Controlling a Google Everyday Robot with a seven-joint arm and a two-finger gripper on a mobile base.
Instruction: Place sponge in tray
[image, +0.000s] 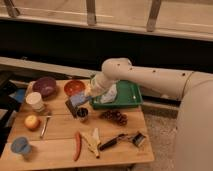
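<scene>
One gripper: it is held just left of the tray, at the tray's left wall, on a white arm that reaches in from the tray's right.
Fingers: they are closed tight, and the sponge is clamped at their tips.
Sponge: one light blue block, it is seen just left of the tray, outside its wall, tilted and raised off the table.
Sponge against fingers: it is touched by them and juts out on the side away from the tray.
Tray: one green tray, set at the far right corner of the table.
In the way: one white cloth is bunched in the left half of the tray, and much of that part of the floor is covered by it.
Left of the tray: one orange bowl is placed near, one purple bowl farther off, one white cup farther still.
Front-left of the tray: one small dark cup is stood near the tray's corner, just below the sponge.
In front of the tray: one dark lumpy cluster is laid near.
Well apart from the tray, to its front-left: one round orange fruit, one blue cup, one red pepper and one banana peel are laid out.
</scene>
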